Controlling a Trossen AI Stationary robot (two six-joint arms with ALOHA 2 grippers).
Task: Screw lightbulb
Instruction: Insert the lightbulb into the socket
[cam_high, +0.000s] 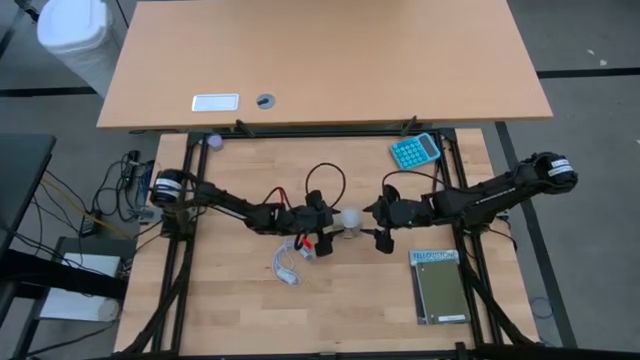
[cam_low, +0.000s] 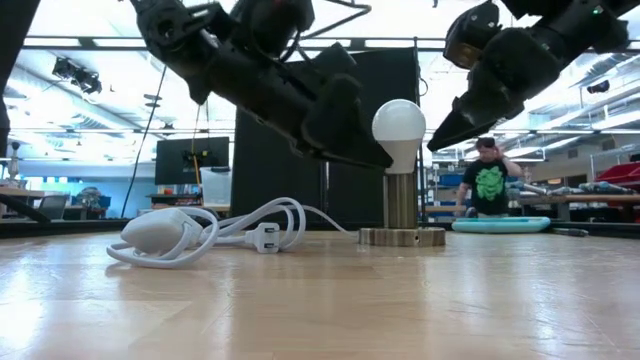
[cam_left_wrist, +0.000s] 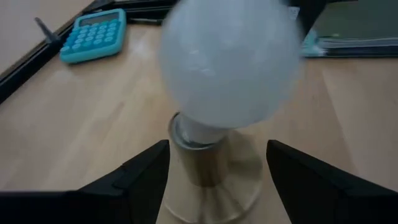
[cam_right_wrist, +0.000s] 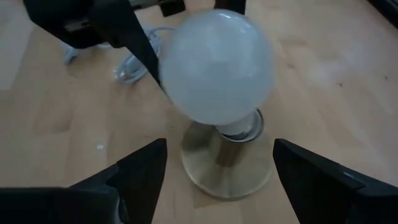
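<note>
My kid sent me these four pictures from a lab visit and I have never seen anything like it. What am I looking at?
It is a robot with two dark arms at a wooden table, each ending in a two-fingered claw. One picture looks straight down, one looks level across the tabletop, and two come from small cameras on the arms' wrists. In the middle a white lightbulb sits in a metal socket stand. The left claw and the right claw face it from either side, both open, neither holding it. Also on the table: a coiled white cable, a teal calculator and a dark booklet. A person stands in the room behind.
</note>
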